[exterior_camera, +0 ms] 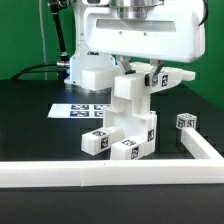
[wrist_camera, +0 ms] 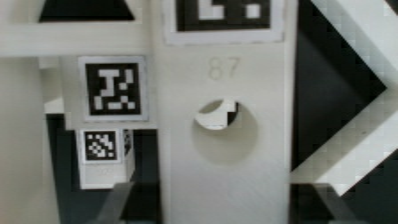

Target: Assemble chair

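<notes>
Standing at the exterior view's centre: chair (exterior_camera: 124, 128), a tagged blocky stack, its top reaching under gripper (exterior_camera: 138, 68). Showing only in the wrist view: round hole (wrist_camera: 217, 115) in a white face. Fingertips hidden, grip impossible to judge. At right, apart: small cube (exterior_camera: 185, 121).

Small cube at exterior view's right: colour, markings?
White cube, black-and-white square tag on its face. Exterior view shows it best.

A lab: tagged marker board (exterior_camera: 85, 110), black table (exterior_camera: 30, 125).
</notes>
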